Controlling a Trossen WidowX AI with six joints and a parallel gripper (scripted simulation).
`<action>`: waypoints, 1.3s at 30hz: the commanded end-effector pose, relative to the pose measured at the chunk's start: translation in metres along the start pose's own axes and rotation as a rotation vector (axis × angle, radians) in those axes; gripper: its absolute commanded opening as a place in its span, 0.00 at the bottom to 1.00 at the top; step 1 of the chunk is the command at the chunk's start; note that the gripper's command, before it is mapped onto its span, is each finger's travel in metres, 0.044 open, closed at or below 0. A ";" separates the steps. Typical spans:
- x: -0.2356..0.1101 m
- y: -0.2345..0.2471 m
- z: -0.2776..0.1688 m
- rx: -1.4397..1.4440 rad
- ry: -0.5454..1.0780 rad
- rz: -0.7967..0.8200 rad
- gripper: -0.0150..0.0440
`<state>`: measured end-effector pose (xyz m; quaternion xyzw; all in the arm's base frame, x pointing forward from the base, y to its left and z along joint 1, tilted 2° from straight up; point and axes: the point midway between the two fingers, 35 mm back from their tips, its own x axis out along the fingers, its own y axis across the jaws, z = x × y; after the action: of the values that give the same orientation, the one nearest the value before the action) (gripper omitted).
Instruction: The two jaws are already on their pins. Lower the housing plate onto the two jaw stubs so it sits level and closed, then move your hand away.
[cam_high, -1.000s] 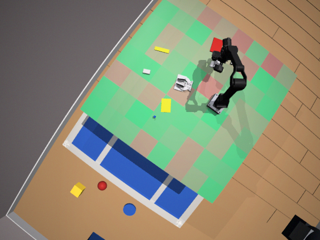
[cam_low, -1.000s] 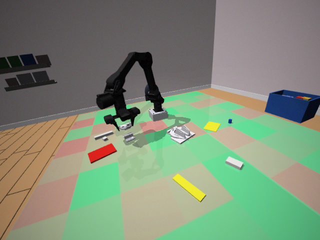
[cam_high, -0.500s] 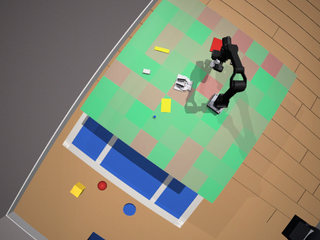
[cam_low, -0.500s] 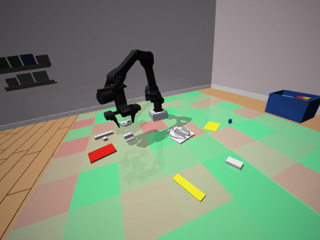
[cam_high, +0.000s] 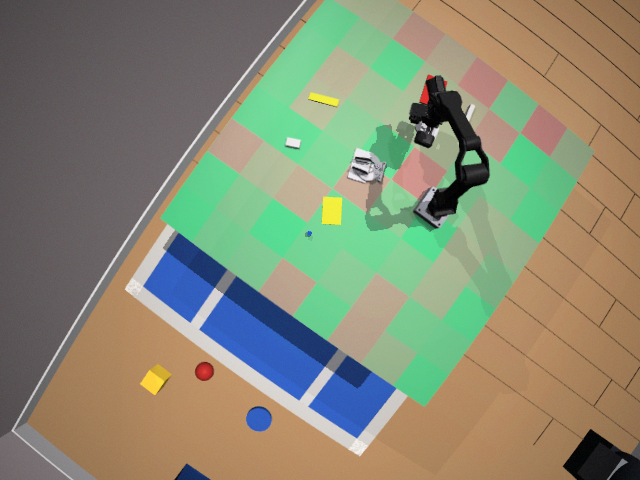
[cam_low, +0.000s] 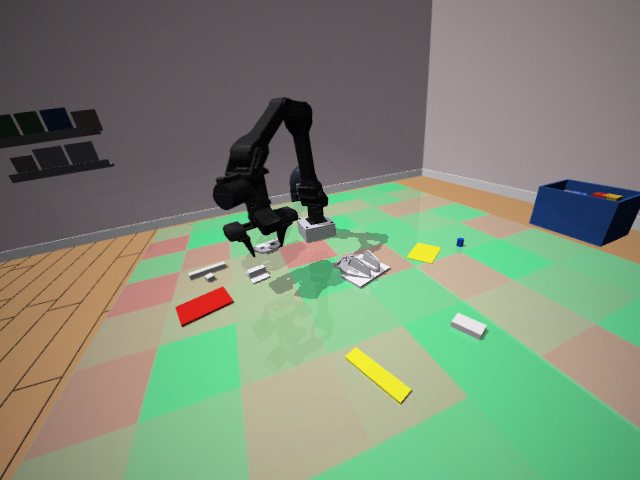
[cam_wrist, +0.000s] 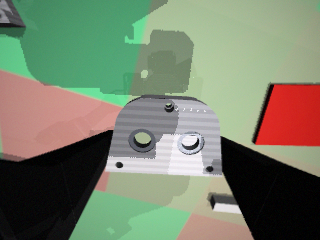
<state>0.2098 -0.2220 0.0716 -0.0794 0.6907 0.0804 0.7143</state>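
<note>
- Above the green-and-pink bench (cam_high: 356, 258) (cam_low: 330, 335) (cam_wrist: 95, 210), our tool (cam_high: 418, 126) (cam_low: 267, 250) (cam_wrist: 164, 138), spread wide, grips the housing plate (cam_low: 267, 248) (cam_wrist: 167, 122).
- Near it, our two jaws (cam_high: 360, 165) (cam_low: 361, 264) stand on their white base (cam_high: 356, 176) (cam_low: 361, 282).

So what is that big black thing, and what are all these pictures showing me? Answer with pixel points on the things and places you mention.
It's a robot arm (cam_high: 471, 139) (cam_low: 305, 149), bolted to the table by its foot. Its gripper (cam_high: 421, 129) (cam_low: 266, 250) (cam_wrist: 164, 138) is like two fingers, and they're pinching a grey-white housing plate (cam_low: 267, 249) (cam_wrist: 164, 119) with two big round holes, up in the air. One picture looks down from above, one looks from the side, and one comes from a camera on the robot's wrist. On the patchwork top lie a white assembly (cam_high: 361, 166) (cam_low: 361, 268), a red rectangle (cam_high: 425, 93) (cam_low: 204, 305) (cam_wrist: 292, 115) and a yellow strip (cam_high: 323, 99) (cam_low: 378, 375).
</note>
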 end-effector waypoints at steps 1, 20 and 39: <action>-0.001 0.010 0.010 0.002 -0.006 -0.002 0.85; -0.002 0.059 0.051 -0.020 -0.010 0.002 0.85; -0.003 0.115 0.080 -0.042 -0.014 0.007 0.85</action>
<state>0.2600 -0.1020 0.0753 -0.0924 0.6863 0.0989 0.7146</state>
